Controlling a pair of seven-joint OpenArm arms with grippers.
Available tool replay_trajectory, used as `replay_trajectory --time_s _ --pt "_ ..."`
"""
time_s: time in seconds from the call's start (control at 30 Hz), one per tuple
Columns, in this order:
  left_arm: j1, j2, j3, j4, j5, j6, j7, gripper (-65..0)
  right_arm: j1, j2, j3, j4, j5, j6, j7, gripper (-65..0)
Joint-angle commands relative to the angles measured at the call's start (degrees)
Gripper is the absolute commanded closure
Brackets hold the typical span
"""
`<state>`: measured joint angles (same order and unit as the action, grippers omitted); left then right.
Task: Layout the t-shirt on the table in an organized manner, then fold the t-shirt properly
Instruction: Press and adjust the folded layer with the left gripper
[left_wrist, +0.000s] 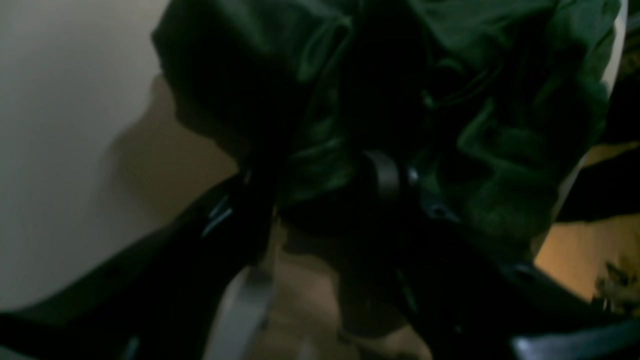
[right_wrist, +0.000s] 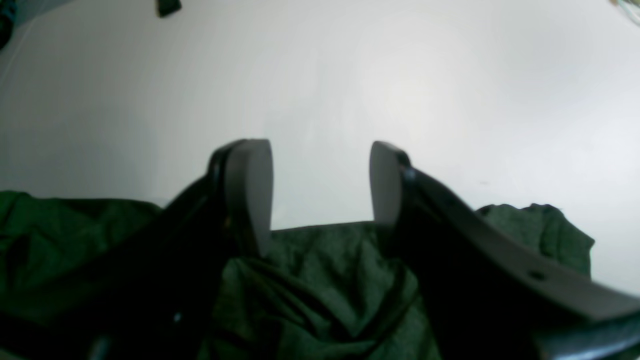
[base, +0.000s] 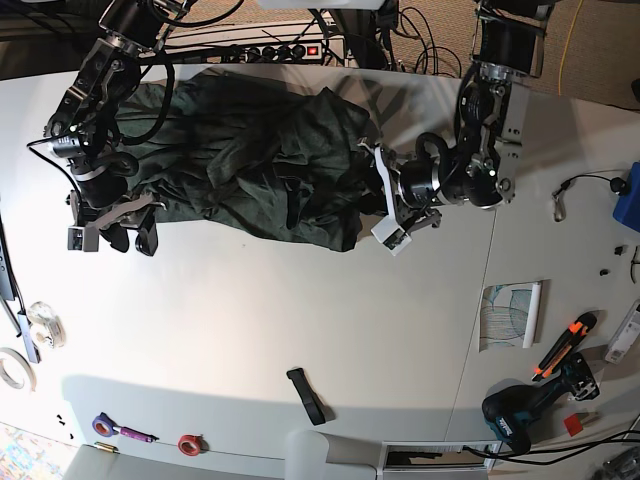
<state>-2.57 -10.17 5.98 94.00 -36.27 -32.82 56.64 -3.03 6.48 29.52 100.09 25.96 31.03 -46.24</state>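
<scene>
1. The dark green t-shirt (base: 250, 150) lay crumpled in a heap on the far half of the white surface (base: 300, 320), not spread flat.
2. The right end effector (right_wrist: 320, 190) was at the shirt's edge on the base view's left. Its jaws stood apart with nothing between them, the fingertips over bare surface and rumpled fabric lying under the fingers.
3. The left end effector (base: 383, 200) was at the opposite edge of the shirt. Its wrist view was dark and filled with bunched green cloth, so I cannot tell whether it gripped the fabric.
4. A black strap (base: 308, 395) lay well apart from the shirt, nearer the surface's front edge.
</scene>
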Motion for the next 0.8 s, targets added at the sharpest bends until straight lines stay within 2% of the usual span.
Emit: replay_trajectory --time_s 0.0,0.2,0.37,0.5,0.77 --pt "-0.9 0.02 -0.11 0.98 -0.83 -0.07 -1.4 -25.7 0.79 0.68 0.17 1.05 0.98 0.02 1.7 -30.7" --pt "-0.9 0.02 -0.11 0.98 -0.83 -0.04 -2.23 -19.9 0.79 0.66 0.17 1.05 0.98 0.02 1.7 -30.7" --pt "-0.94 0.02 -0.11 0.81 -0.76 0.48 -2.45 -19.9 0.79 0.66 0.17 1.05 0.98 0.02 1.7 -30.7" --pt "-0.94 0.02 -0.11 0.5 2.01 1.77 -4.17 -19.9 0.79 0.66 0.17 1.05 0.98 0.02 1.7 -30.7" --pt "-0.92 0.92 1.2 0.5 2.01 2.56 -4.13 -19.9 0.79 0.68 0.17 1.05 0.98 0.02 1.68 -30.7"
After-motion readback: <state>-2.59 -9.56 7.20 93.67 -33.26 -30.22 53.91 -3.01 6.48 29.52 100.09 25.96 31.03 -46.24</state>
